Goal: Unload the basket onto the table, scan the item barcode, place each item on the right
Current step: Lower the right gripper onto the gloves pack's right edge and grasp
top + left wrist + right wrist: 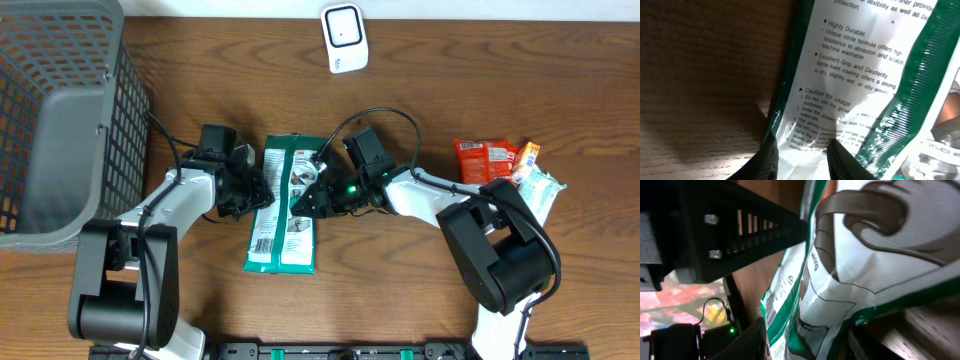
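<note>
Green-white packet point(283, 205), grasping stage: not yet pinched by the left gripper point(256, 192); right gripper point(311, 197) jaws straddle it, closure indeterminate. Next, lifting and presentation to the scanner point(344, 38) are required.

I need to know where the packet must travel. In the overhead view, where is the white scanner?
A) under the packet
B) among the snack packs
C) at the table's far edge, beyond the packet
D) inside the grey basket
C: the white scanner stands on the table at its far edge, apart from the green-and-white packet.
</note>
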You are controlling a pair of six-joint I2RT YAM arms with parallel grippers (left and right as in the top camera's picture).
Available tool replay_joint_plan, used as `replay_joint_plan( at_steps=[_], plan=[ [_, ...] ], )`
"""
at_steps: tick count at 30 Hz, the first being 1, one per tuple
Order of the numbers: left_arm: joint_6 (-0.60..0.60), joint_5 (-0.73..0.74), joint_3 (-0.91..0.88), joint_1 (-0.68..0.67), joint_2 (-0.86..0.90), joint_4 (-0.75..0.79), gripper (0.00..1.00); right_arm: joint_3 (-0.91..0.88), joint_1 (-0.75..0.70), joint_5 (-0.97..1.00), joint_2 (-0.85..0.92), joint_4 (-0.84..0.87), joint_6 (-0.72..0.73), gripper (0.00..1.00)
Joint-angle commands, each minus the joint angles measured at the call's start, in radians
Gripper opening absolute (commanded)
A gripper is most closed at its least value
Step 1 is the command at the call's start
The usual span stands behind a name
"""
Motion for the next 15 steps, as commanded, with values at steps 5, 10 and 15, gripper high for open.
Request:
replay_joint_plan(
  at_steps=[5,10,15],
  plan=[
    [-0.002,-0.043,-0.055,-0.003,0.042,-0.006,0.35,0.0,0.071,0.003,0.013,0.042,-0.056,0.44],
    [-0.002,-0.043,-0.055,-0.003,0.042,-0.006,0.35,0.0,0.106,0.064,0.013,0.043,-0.056,0.44],
    [-0.002,-0.043,-0.055,-0.003,0.042,-0.005,0.35,0.0,0.108,0.093,0.013,0.042,-0.056,0.43]
  ],
)
